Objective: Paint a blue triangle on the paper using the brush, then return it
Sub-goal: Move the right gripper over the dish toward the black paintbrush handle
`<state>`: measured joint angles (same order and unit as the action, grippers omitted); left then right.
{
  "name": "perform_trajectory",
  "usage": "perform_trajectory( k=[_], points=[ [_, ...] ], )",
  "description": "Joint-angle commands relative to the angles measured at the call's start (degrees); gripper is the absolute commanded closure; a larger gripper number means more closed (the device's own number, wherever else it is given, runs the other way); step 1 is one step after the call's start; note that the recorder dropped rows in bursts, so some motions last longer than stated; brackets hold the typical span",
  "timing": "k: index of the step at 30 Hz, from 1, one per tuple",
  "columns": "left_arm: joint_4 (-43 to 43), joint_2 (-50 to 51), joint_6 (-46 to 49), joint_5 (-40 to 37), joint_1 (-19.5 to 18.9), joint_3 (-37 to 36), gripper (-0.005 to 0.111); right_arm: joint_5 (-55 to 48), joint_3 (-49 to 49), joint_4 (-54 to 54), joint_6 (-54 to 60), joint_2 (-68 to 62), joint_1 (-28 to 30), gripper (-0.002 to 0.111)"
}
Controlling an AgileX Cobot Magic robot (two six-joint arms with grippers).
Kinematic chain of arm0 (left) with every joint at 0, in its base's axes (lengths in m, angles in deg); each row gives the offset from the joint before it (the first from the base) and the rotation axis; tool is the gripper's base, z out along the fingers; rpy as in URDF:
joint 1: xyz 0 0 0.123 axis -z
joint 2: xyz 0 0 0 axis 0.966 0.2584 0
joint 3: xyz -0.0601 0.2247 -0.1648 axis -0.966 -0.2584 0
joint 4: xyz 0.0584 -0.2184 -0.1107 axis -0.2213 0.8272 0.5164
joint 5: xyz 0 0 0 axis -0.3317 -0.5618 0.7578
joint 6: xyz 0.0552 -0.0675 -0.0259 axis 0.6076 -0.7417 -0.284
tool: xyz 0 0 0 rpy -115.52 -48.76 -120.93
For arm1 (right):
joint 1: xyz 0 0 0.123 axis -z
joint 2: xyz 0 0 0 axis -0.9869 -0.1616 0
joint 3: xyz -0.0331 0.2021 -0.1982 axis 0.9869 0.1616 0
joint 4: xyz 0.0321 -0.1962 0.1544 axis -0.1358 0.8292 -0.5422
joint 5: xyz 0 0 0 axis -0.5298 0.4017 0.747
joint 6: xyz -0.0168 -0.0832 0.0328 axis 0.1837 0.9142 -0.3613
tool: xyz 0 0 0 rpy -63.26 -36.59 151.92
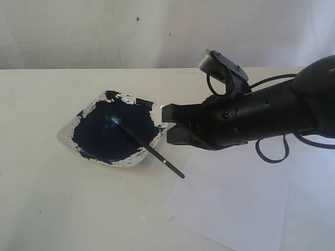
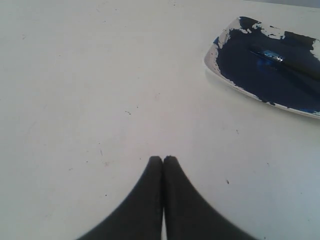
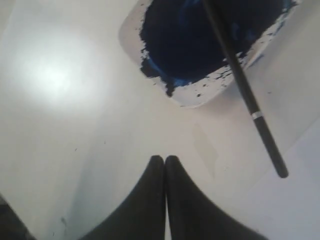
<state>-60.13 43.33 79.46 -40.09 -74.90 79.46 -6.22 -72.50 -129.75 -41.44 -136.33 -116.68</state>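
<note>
The brush (image 1: 146, 148) lies with its blue tip in a white dish (image 1: 68, 137) of dark navy paint, and its black handle sticks out over the rim toward the paper (image 1: 251, 204). No blue triangle is in view; the visible part of the paper is plain white. My right gripper (image 1: 168, 124) hovers shut just right of the dish, above the brush handle, holding nothing. The right wrist view shows its tips (image 3: 164, 158) closed, with the brush (image 3: 240, 80) and dish (image 3: 195, 97) ahead and the paper (image 3: 295, 200) to one side. My left gripper (image 2: 163, 159) is shut and empty over bare table, well away from the dish (image 2: 212, 55).
The cream table (image 1: 47, 198) reaches back to a pale wall (image 1: 104, 31). A black cable (image 1: 272, 151) loops under the right arm, above the paper.
</note>
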Motion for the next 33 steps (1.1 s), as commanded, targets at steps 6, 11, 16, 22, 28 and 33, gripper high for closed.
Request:
perform_trajectory(
  k=[6,11,16,22,28,33],
  points=[
    [0.38,-0.23,-0.37,0.21,-0.05,-0.27,0.107,11.54,-2.81,-2.07,-1.81,-7.89,-7.58,0.108],
    [0.38,-0.23,-0.37,0.21,-0.05,-0.27,0.107,11.34,-6.66,-1.53,-2.5,-12.16,-10.29,0.108],
    [0.38,-0.23,-0.37,0.21,-0.05,-0.27,0.107,11.3,-10.02,3.41,-7.49,-16.3,-10.83,0.108],
    [0.38,-0.23,-0.37,0.21,-0.05,-0.27,0.107,9.22,-13.89,22.07,-22.55,-20.41,-10.83,0.108],
    [0.38,-0.23,-0.37,0.21,-0.05,-0.27,0.107,1.97,-18.26,41.8,-35.52,-21.26,-10.94,0.108],
    [0.38,-0.23,-0.37,0.21,-0.05,-0.27,0.107,0.39,-19.42,51.65,-44.45,-22.65,-10.94,0.108]
  ],
)
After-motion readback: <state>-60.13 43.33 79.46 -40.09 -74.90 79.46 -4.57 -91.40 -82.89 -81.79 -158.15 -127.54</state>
